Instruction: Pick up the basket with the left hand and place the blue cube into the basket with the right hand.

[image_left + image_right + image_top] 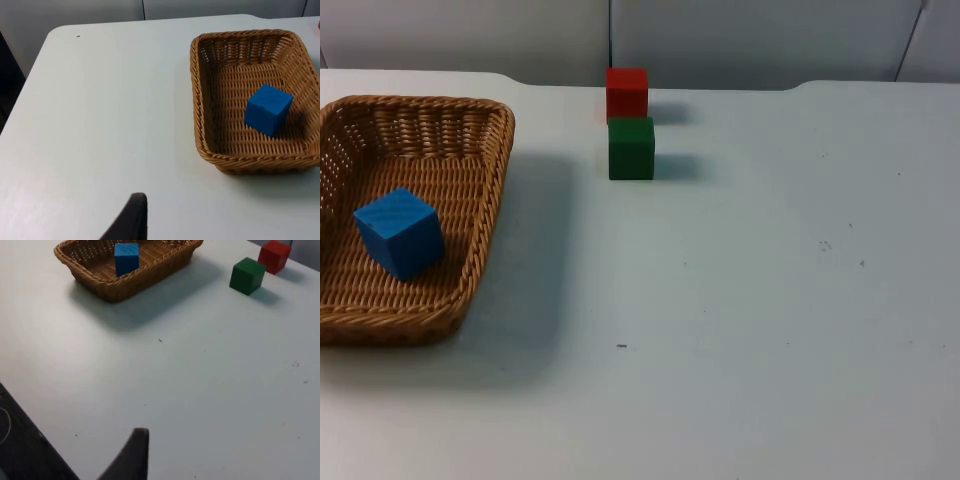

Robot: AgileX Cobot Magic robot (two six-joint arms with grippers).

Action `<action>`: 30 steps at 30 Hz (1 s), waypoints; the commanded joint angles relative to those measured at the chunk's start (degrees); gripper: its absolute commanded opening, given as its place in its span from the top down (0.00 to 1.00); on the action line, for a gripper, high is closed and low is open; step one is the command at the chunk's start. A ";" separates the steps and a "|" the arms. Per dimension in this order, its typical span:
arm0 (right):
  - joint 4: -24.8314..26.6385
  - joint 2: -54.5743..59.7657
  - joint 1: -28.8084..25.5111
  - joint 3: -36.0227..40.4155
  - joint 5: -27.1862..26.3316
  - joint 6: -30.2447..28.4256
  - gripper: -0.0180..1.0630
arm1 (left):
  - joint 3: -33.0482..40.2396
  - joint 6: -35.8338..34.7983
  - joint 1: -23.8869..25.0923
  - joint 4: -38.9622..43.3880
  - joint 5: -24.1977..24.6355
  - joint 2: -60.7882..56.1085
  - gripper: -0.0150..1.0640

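Note:
A brown wicker basket (pixel 506 140) rests on the white table at the left, and nothing holds it. Inside it, tilted against the weave, lies the blue cube (pixel 400 232). From the left wrist the same basket (pixel 198 105) with the blue cube (pixel 267 109) lies ahead and well apart from my left gripper (pixel 131 220), which hangs above bare table. My right gripper (pixel 132 455) is far back from the basket (pixel 120 289) and its blue cube (pixel 126 257), near the table's edge.
A green cube (pixel 631 148) stands at the back centre with a red cube (pixel 626 93) just behind it, near the grey wall. Both also appear from the right wrist: green cube (pixel 247 275), red cube (pixel 274 256). The table's rounded corner (pixel 52 35) is far from the left arm.

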 commanded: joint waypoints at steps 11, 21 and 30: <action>3.08 -0.27 0.11 1.61 -4.78 -4.62 0.07 | 0.41 -0.18 -0.43 0.21 -0.11 -0.29 0.01; 5.02 -0.27 0.11 1.85 -4.48 -6.08 0.07 | 0.41 -0.18 -0.43 0.21 -0.11 -0.29 0.01; 5.77 -0.27 0.11 1.97 -4.23 -5.96 0.07 | 0.41 -0.18 -0.43 0.21 -0.11 -0.29 0.01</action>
